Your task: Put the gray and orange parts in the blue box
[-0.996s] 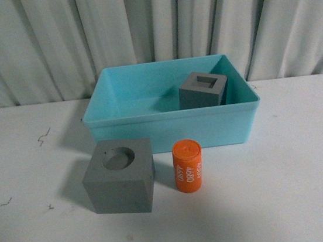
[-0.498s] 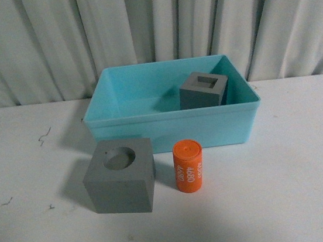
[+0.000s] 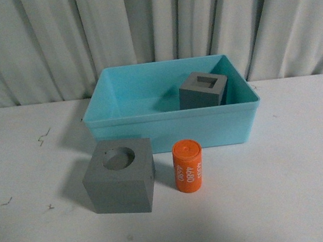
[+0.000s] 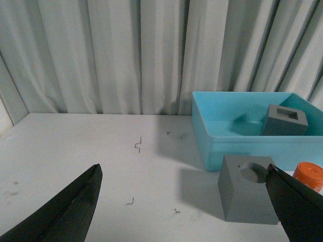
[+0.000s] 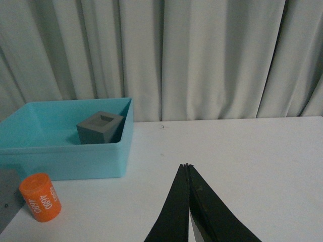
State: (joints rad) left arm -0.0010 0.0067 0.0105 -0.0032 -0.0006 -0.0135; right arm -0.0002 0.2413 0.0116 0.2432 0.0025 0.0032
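A gray cube with a round recess (image 3: 120, 176) stands on the white table in front of the blue box (image 3: 169, 133). An orange cylinder printed "4680" (image 3: 188, 166) stands upright just right of it. A second gray cube with a square recess (image 3: 203, 89) sits inside the box at its right side. Neither arm shows in the front view. In the left wrist view my left gripper (image 4: 184, 174) is open, and the round-recess cube (image 4: 246, 189) lies close to one of its fingers. In the right wrist view my right gripper (image 5: 186, 165) is shut and empty over bare table, to the right of the box (image 5: 65, 156) and the cylinder (image 5: 40, 197).
A pleated gray curtain (image 3: 150, 28) hangs behind the table. Small dark specks (image 4: 137, 146) lie on the white tabletop (image 3: 299, 186) left of the box.
The round-recess cube and the orange cylinder shift very slightly in the front view; nothing has been taken hold of or let go.
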